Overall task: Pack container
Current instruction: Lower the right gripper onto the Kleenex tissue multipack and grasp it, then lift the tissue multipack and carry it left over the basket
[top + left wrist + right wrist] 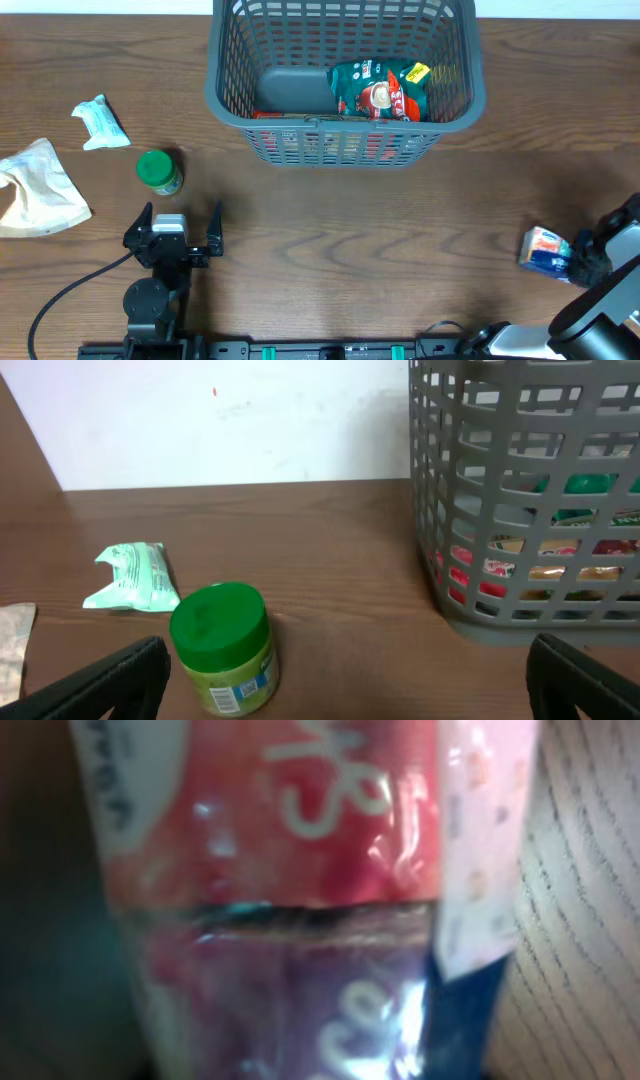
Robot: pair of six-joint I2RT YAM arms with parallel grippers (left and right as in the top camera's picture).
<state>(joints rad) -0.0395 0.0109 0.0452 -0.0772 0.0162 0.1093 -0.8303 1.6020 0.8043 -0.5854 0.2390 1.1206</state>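
Observation:
The grey slotted basket (345, 135) stands at the far middle of the table and holds a green snack bag (380, 90) and red-wrapped items; it also shows in the left wrist view (520, 510). My left gripper (182, 228) is open and empty at the near left, with its jaws (345, 690) spread wide. A green-lidded jar (158, 170) stands just beyond it, near the left finger (222, 650). My right gripper (578, 258) at the right edge is shut on a red, white and blue packet (545, 250), which fills the right wrist view (300, 870).
A small white-and-green packet (102, 122) lies at the far left, also in the left wrist view (135, 575). A crumpled beige bag (35, 190) lies at the left edge. A black cable (60, 300) runs by the left arm's base.

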